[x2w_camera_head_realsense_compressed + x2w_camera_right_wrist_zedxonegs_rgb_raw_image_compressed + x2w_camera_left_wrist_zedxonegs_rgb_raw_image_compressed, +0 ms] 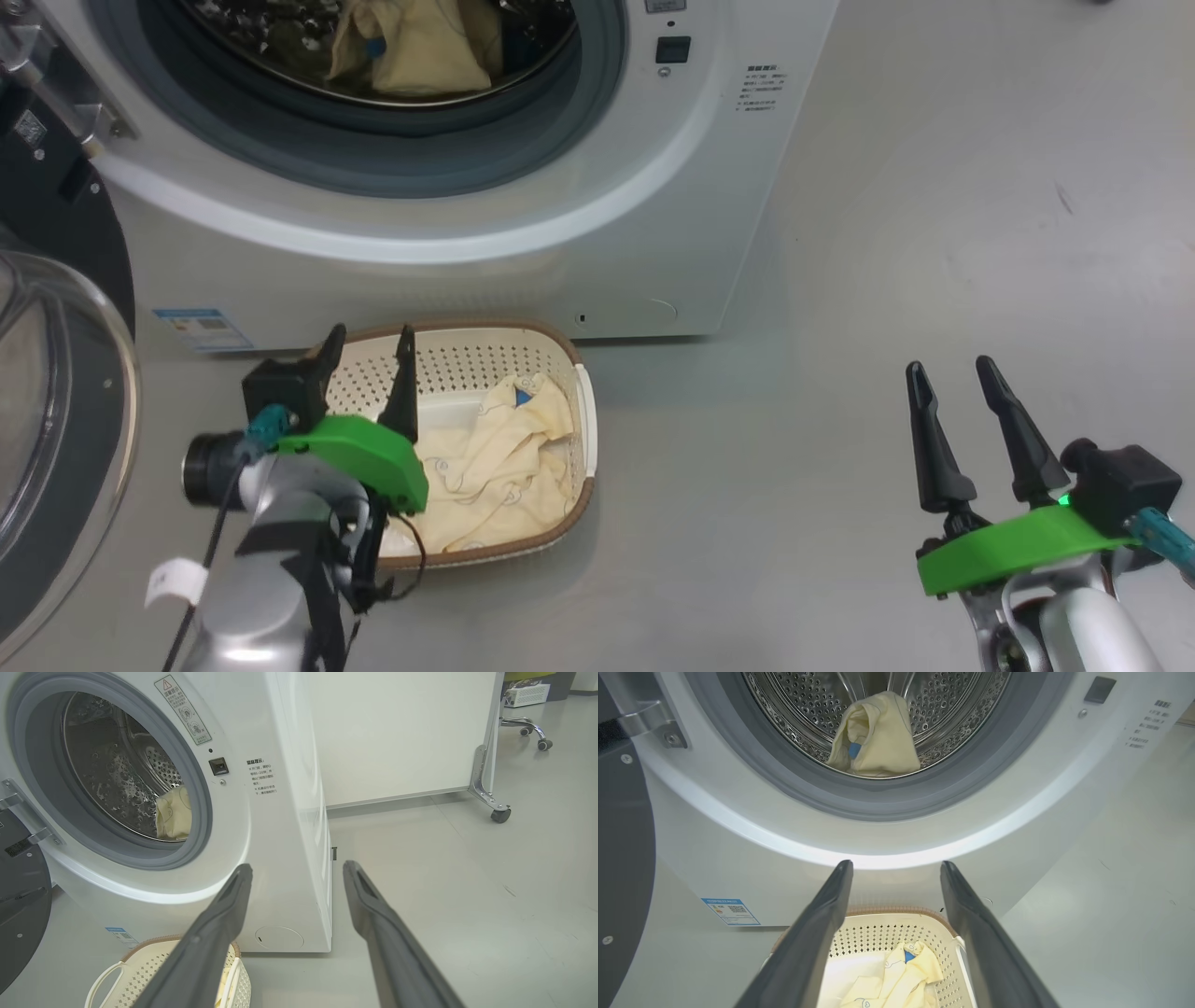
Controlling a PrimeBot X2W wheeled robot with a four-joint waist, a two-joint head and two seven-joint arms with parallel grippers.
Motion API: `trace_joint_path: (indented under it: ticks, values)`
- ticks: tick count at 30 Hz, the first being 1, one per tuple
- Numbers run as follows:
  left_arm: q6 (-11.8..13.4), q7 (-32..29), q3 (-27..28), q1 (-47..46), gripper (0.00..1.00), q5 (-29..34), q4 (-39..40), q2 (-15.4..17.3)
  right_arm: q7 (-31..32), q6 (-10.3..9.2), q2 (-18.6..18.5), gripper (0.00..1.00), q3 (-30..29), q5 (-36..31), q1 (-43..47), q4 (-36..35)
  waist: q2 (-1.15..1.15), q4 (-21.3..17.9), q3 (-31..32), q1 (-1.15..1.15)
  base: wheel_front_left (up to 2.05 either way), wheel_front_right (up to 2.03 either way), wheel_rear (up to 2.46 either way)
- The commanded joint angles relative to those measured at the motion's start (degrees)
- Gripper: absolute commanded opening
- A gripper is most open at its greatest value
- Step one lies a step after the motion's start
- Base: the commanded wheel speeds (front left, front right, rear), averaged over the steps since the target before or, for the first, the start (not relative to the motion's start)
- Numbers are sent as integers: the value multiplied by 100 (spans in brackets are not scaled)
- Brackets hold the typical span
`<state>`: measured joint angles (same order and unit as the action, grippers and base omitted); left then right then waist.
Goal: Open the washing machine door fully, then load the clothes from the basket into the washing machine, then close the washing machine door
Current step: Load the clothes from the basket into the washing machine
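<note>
The basket sits on the floor just before the washing machine. One garment lies in the drum, a second garment in the basket. The washing machine door stands at the left. The left gripper hangs over the basket's left end, with the right gripper well apart to the right.

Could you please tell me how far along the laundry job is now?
Done: the door stands open and one garment lies in the drum. In hand: the left gripper, fingers open and empty, hovers at the basket. Left: the second garment goes from the basket into the drum, then the door gets closed. The right gripper is open too.
</note>
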<state>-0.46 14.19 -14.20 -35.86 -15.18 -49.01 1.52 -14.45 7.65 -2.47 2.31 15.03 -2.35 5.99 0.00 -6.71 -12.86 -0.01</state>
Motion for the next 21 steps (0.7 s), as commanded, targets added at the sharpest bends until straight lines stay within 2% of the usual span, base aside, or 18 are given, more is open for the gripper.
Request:
trace_joint_path:
  ticks: [1, 9, 14, 17, 21]
  values:
    - [46, 80, 119, 62, 100, 15, 387, 140, -55, -16, -117, 100, 96, -47, 10, -169, 0, 66, 123, 1, 0, 0, 0]
    - [306, 80, 145, 1561, 100, 161, 1908, 137, -55, -16, -214, 100, 116, -78, 171, -141, 0, 92, 416, 1, 0, 0, 0]
    - [421, 80, 360, 2427, 100, 280, 2708, 137, -55, -16, -279, 100, 92, -90, 242, -146, 0, 87, 542, 1, 0, 0, 0]
    - [613, 81, 567, 3106, 100, 156, 3307, 137, -55, -16, -339, 100, 82, -121, 390, -152, 0, 112, 673, 1, 0, 0, 0]
    - [730, 81, 671, 3413, 100, 65, 3586, 136, -55, -16, -362, 100, 53, -131, 461, -160, 0, 134, 722, 1, 0, 0, 0]
